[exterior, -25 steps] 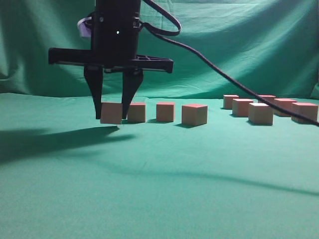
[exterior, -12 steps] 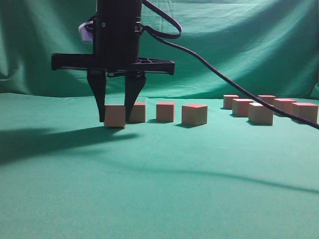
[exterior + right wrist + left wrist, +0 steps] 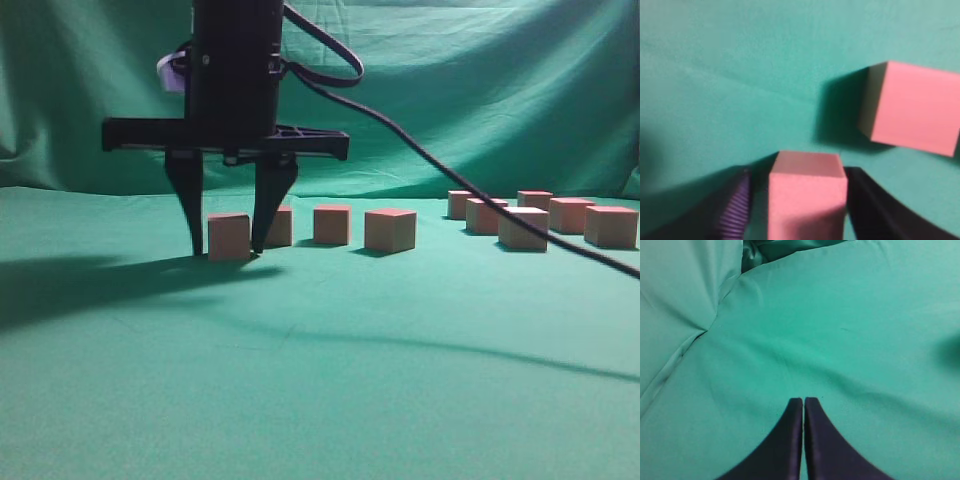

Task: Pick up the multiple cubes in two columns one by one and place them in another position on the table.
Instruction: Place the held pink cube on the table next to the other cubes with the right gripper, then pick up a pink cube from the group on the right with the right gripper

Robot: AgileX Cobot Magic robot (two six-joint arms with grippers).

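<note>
Cube (image 3: 228, 237) on table (image 3: 320, 380), gaps to both parted jaws.

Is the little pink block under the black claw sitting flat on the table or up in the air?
Flat: the small pinkish-red cube rests on the teal-green cloth table, upright, between the right end effector's parted black fingers.

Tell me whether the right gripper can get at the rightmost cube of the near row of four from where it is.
Probably yes. The right gripper straddles the leftmost cube, jaws apart; the rightmost cube stands apart with bare table before it. It must lift clear first.
</note>
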